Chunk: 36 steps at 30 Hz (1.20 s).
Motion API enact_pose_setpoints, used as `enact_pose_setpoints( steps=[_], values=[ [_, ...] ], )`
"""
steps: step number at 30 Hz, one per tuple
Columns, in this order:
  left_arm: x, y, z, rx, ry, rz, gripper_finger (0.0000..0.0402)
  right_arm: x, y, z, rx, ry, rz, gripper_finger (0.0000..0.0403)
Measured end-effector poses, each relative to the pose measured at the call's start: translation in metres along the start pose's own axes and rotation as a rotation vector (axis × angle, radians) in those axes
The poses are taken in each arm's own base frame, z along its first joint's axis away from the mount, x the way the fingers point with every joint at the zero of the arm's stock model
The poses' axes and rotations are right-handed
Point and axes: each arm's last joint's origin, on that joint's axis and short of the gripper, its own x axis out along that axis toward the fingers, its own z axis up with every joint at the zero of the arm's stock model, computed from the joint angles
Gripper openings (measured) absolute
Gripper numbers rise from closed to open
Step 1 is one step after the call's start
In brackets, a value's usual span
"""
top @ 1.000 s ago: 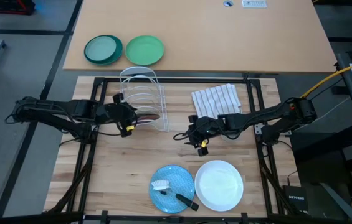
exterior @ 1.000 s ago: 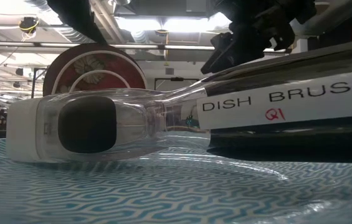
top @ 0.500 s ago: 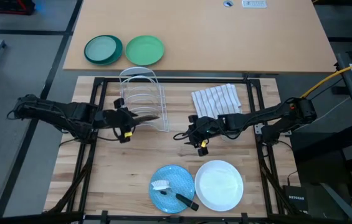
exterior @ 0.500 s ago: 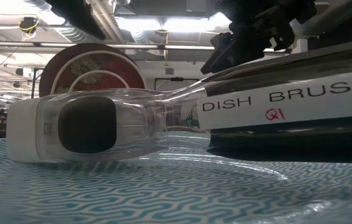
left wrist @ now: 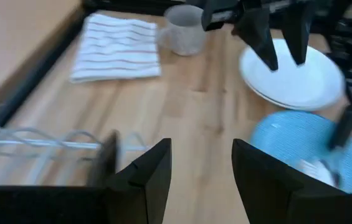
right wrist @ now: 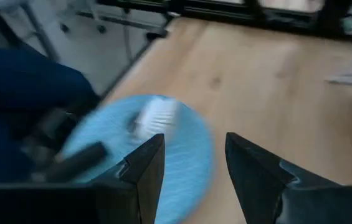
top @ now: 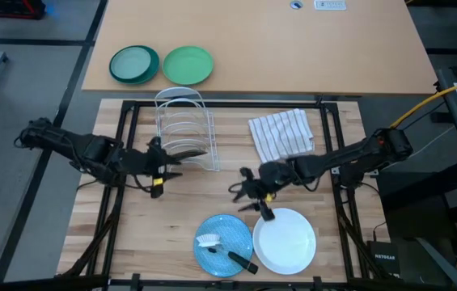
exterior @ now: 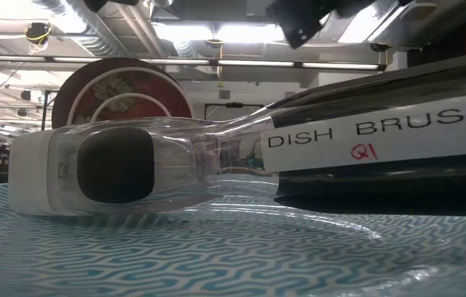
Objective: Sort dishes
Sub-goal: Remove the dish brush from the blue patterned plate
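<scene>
The dark red plate with pale flower marks (exterior: 125,91) stands upright on its edge in the wire rack (top: 184,121); from above it shows edge-on (top: 193,151). The light blue plate (top: 222,242) lies flat near the table's front edge with a dish brush (top: 226,249) on it. The white plate (top: 285,241) lies flat to its right. My left gripper (top: 171,166) is open and empty, just left of the rack; its wrist view (left wrist: 200,155) shows the gap. My right gripper (top: 240,192) is open and empty, above the table just beyond the two flat plates (right wrist: 194,149).
A striped towel (top: 281,133) lies at the back right of the wooden top, with a small grey cup (left wrist: 185,37) near it. Two green plates (top: 162,65) sit on the far table. Bare wood (top: 171,218) lies left of the blue plate.
My left gripper has drawn back from the rack toward the table's near edge; the red plate has stayed upright in the rack. My right gripper has gone toward the near edge, toward the blue and white plates.
</scene>
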Motion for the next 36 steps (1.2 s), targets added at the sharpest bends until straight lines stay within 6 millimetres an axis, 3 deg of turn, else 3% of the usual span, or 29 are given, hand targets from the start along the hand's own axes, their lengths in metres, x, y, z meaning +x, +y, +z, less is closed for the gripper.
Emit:
enact_pose_setpoints(
  steps=[6, 10, 18, 26, 36],
  values=[
    [0.009, -0.023, -0.009, 0.022, 0.057, -0.059, 0.0155, 0.012, 0.04, -0.004, 0.186, 0.038, 0.068, 0.0172],
    [0.027, -0.042, -0.016, 0.068, 0.111, -0.068, 0.0155, 0.029, 0.064, -0.015, 0.32, 0.091, 0.09, 0.0172],
    [0.065, -0.068, -0.029, 0.196, 0.168, -0.068, 0.0155, 0.064, 0.095, -0.023, 0.51, 0.017, 0.077, 0.0172],
    [0.087, -0.079, -0.042, 0.232, 0.233, -0.047, 0.0155, 0.106, 0.1, -0.015, 0.548, 0.191, -0.048, 0.0172],
    [0.085, -0.093, -0.051, 0.301, 0.249, -0.085, 0.0155, 0.142, 0.095, 0.005, 0.546, 0.404, -0.173, 0.0172]
  ],
)
